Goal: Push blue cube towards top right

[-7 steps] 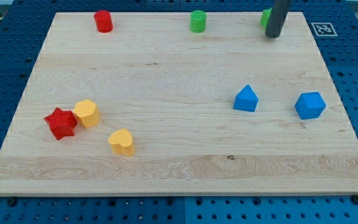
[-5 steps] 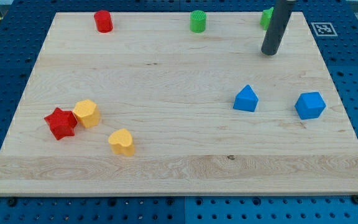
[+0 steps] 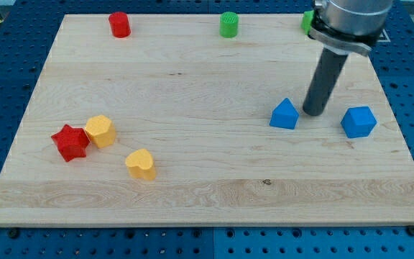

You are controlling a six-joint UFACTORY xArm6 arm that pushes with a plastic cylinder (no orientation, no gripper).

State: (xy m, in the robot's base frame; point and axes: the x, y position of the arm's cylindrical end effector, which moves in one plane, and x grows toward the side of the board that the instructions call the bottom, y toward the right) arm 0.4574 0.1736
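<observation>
The blue cube (image 3: 358,121) sits near the board's right edge, at mid height. My tip (image 3: 313,113) is down on the board, to the left of the cube with a gap between them. It stands close beside the right side of a blue pyramid-like block (image 3: 284,114); I cannot tell if they touch. The dark rod rises from the tip toward the view's top right.
A red cylinder (image 3: 119,24), a green cylinder (image 3: 228,24) and a partly hidden green block (image 3: 307,20) stand along the top edge. A red star (image 3: 70,142), a yellow hexagon-like block (image 3: 100,131) and a yellow heart (image 3: 141,164) cluster at lower left. Wooden board (image 3: 192,86).
My tip has moved down the view from near the top edge by the green block to between the two blue blocks. No block has moved.
</observation>
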